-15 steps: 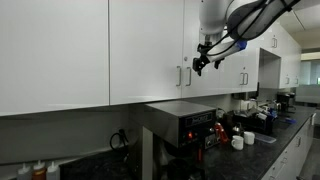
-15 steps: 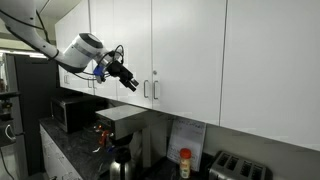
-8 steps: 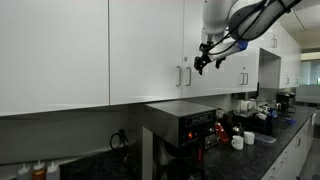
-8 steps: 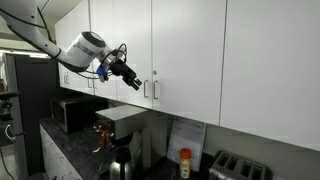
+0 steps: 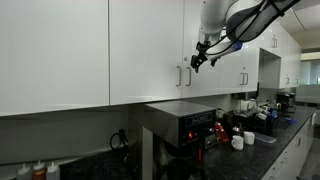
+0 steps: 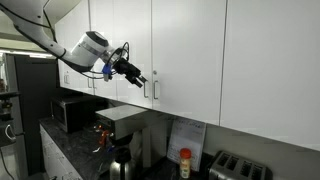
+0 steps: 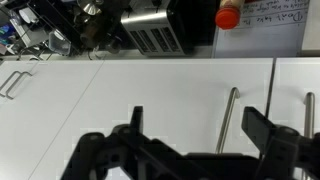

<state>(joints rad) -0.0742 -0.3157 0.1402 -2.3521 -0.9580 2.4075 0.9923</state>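
Presently jaws released, spread wide close to the cabinet handle (image 7: 232, 120); second handle (image 7: 308, 118) just beside it, coffee machine (image 5: 185, 122) well below.

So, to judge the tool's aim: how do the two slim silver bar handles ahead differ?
The first silver bar handle stands between the open tool's fingers; the second silver bar handle lies outside them. The first hangs on one white door, the second on the next white door. Both are slim and vertical.
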